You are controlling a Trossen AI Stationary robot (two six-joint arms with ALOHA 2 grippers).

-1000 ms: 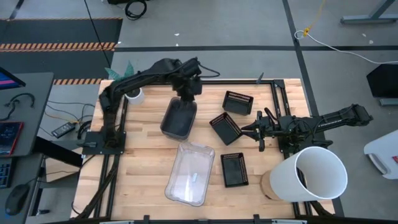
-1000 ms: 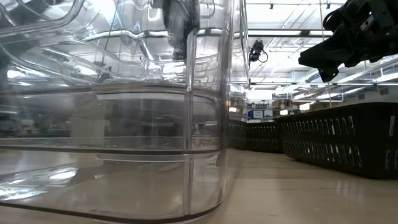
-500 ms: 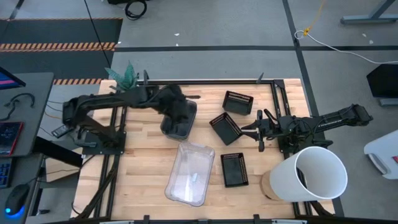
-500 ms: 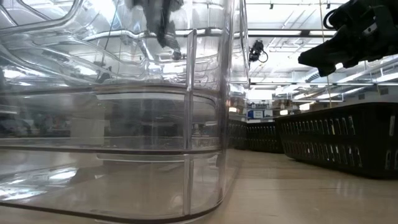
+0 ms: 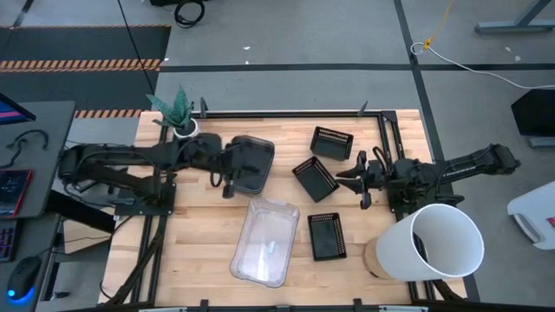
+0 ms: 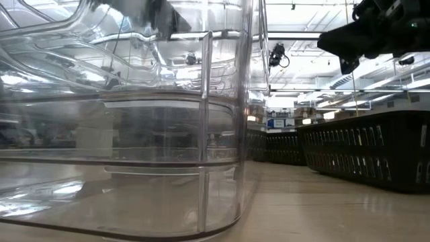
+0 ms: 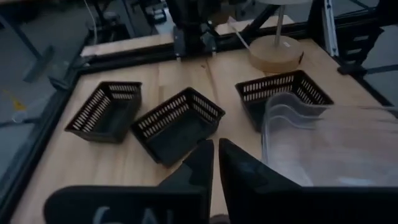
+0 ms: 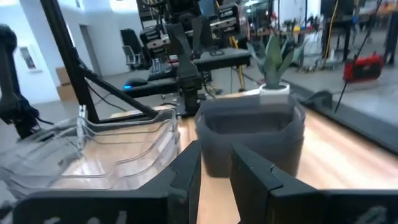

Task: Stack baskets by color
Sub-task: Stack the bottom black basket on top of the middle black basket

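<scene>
A smoky grey basket [image 5: 253, 165] rests on its bottom at the table's middle far part. A clear basket [image 5: 264, 241] lies nearer, and three black slatted baskets [image 5: 332, 143] [image 5: 314, 178] [image 5: 327, 236] lie to its right. My left gripper [image 5: 234, 166] hangs at the grey basket's left side, pointing toward the table's right. Its fingers [image 7: 215, 163] are shut with nothing between them. My right gripper [image 5: 342, 179] is held level beside the middle black basket, pointing left at the grey basket [image 8: 252, 140]. Its fingers [image 8: 214, 165] are a little open on nothing.
A lamp with a big white shade stands at the near right corner. A small potted plant [image 5: 178, 113] stands at the far left corner. A dark metal frame [image 5: 381, 139] runs along the table's edges. Bare wood shows at the near left.
My left gripper has drawn back from over the grey basket's far end toward the table's near edge. It has tipped from pointing down to nearly level. The grey basket stays where it was. My right arm has kept almost still.
</scene>
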